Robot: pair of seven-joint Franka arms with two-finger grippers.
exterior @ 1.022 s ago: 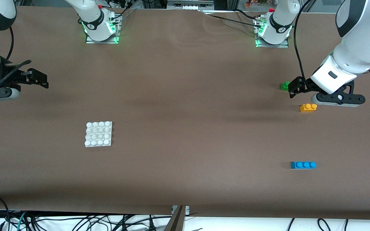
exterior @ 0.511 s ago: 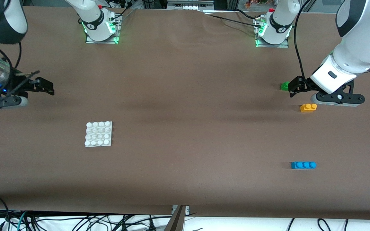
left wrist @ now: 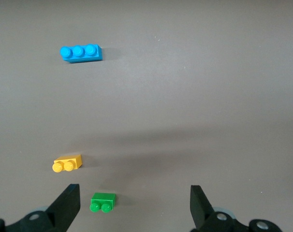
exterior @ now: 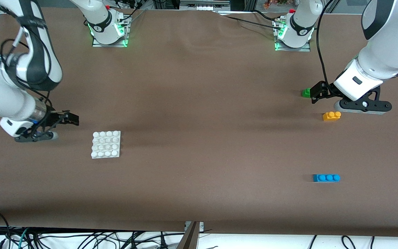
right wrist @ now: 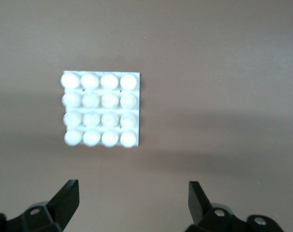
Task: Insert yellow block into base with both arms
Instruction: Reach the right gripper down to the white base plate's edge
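While base (exterior: 106, 144) sits mid-table | yellow block (exterior: 331, 116) beneath left gripper

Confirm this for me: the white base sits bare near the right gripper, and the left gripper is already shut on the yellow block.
Not quite. The left gripper is open and holds nothing; the yellow block lies on the table apart from it, as the left wrist view shows. The rest stands: the white base is bare, near the right gripper.
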